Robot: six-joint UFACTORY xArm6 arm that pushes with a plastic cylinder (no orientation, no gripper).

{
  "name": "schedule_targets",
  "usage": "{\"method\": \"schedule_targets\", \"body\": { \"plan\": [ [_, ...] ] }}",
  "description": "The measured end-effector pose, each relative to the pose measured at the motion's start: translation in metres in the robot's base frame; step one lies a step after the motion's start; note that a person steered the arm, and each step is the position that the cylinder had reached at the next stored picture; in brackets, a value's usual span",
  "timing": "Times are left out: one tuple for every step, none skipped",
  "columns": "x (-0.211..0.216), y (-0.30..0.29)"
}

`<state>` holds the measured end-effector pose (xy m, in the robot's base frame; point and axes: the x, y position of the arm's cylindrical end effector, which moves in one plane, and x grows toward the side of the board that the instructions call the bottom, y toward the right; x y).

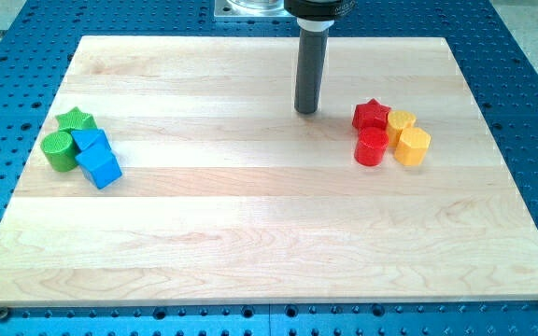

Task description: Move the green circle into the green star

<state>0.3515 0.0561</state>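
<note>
The green circle [61,150] sits at the view's left on the wooden board [269,233]. The green star [76,120] lies just above and to the right of it, touching or nearly touching it. My tip [306,111] stands near the view's top centre, far to the right of both green blocks, touching no block.
Two blue blocks [90,142] [100,166] lie against the green blocks on their right. At the view's right is a cluster: a red star [371,115], a red cylinder [372,147], a yellow block [401,123] and a yellow cylinder [412,147]. Blue perforated table surrounds the board.
</note>
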Motion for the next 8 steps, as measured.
{"method": "schedule_targets", "body": {
  "plan": [
    [0.000, 0.000],
    [0.002, 0.000],
    [0.002, 0.000],
    [0.001, -0.023],
    [0.049, -0.057],
    [0.168, -0.111],
    [0.216, -0.236],
    [0.195, -0.328]
  ]
}}
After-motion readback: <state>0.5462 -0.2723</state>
